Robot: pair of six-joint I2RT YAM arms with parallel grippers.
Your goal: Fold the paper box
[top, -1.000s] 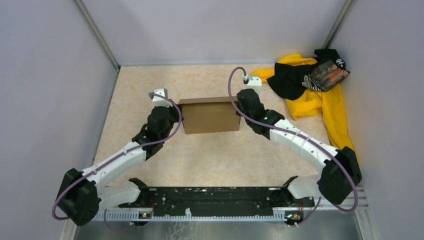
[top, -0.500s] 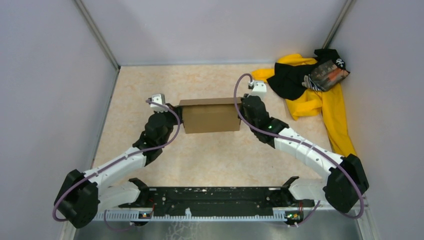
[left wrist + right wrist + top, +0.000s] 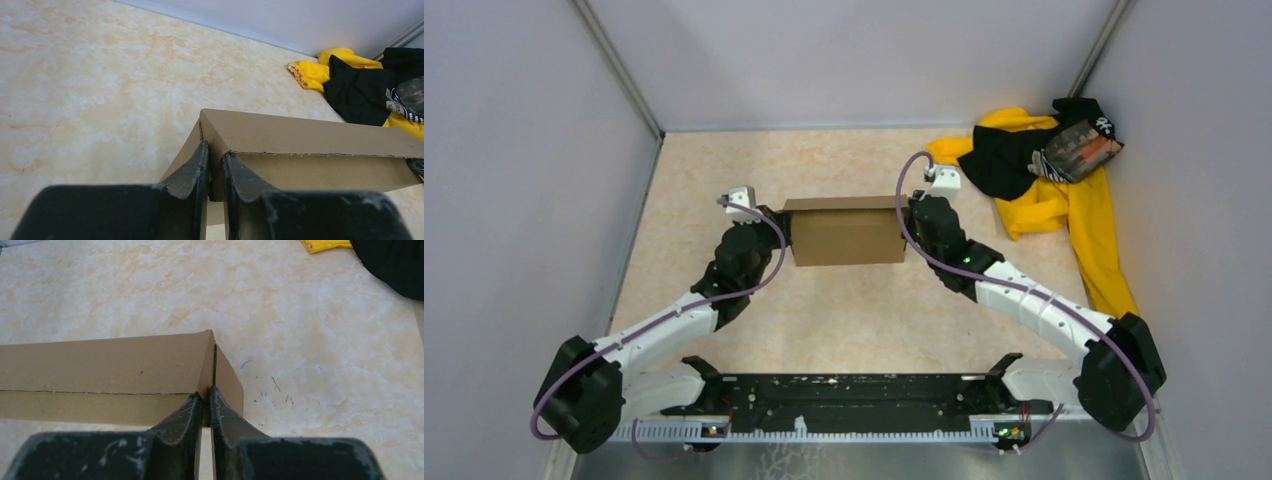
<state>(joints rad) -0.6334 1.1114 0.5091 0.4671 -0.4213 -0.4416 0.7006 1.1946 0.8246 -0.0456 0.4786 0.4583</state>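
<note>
Paper box [image 3: 844, 235] betw. L gripper [image 3: 215, 153] & R gripper [image 3: 206, 394], both just opening at its ends.

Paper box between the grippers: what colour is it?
The paper box is plain brown cardboard, clearest in the top external view.

Each arm, left [image 3: 659, 325] and right [image 3: 1034, 300], has white shells on its long links and chunky black joint housings. A purple cable [image 3: 776, 250] loops along each. The fingers [image 3: 192, 172] are matte black, scuffed grey. A black base bar [image 3: 854, 405] joins them.
</note>
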